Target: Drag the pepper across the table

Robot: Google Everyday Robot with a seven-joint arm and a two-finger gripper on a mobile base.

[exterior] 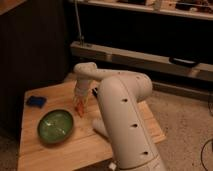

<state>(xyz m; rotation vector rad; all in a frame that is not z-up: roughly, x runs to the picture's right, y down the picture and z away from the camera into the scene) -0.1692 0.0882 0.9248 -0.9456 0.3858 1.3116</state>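
The pepper (79, 108) is a small orange-red piece on the light wooden table (60, 150), just right of the green bowl's far rim. My gripper (80, 102) points down from the white arm and sits right on top of the pepper, hiding its upper part. The arm's big white forearm (125, 120) fills the right half of the table.
A green bowl (56, 125) stands at the front left, close to the pepper. A blue block (36, 101) lies near the left edge. A pale white object (99, 127) shows partly beside the forearm. A dark cabinet and a shelf stand behind the table.
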